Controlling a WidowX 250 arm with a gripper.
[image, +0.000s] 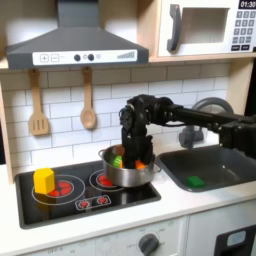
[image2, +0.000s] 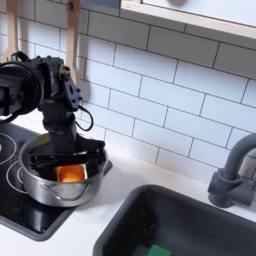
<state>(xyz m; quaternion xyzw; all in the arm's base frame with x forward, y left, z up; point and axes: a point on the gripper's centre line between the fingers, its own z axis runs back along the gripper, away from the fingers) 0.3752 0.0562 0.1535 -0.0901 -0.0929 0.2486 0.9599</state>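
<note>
A silver pot (image: 128, 174) sits at the right edge of the black stove (image: 60, 203), partly over its right rim. It holds an orange piece (image2: 68, 173) and a green piece (image: 114, 158). My gripper (image: 133, 156) reaches down into the pot from above and is wide open. In the second exterior view the gripper (image2: 62, 153) lies across the top of the pot (image2: 60, 185), and the black arm hides the pot's far side.
A yellow block (image: 44, 181) stands on the left burner. The dark sink (image: 222, 170), with a green item (image: 195, 181) in it, lies to the first exterior view's right. A grey faucet (image2: 232, 172) rises behind it. A spatula (image: 38, 105) and wooden spoon (image: 88, 103) hang on the tiled wall.
</note>
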